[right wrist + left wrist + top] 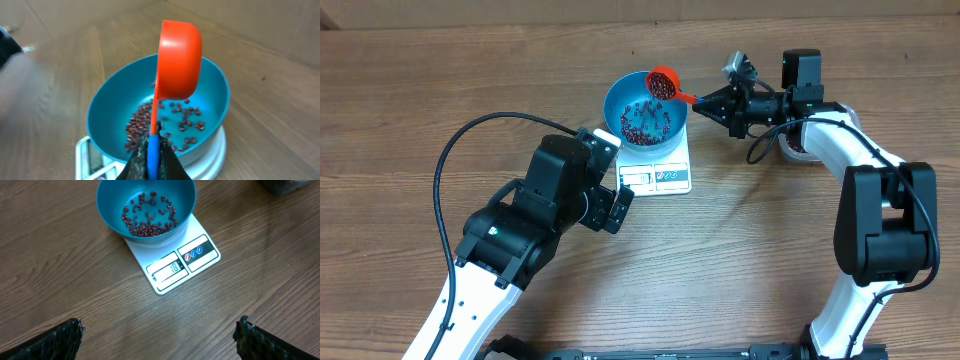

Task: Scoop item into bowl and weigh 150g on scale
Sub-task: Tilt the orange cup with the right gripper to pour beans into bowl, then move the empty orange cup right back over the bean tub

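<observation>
While the right end effector (pixel 154 150) grips a smooth orange scoop (pixel 180 57) over the round bowl (pixel 107 112), the left (pixel 157 332) gapes.

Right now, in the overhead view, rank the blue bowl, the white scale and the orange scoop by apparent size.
1. Blue bowl and white scale: about equally wide, scale partly hidden under the bowl, so unranked.
2. Orange scoop: clearly smallest, though held above the bowl, nearer the camera.

The figure 18 on the display (pixel 168 269) of the white scale (pixel 199 255)
</observation>
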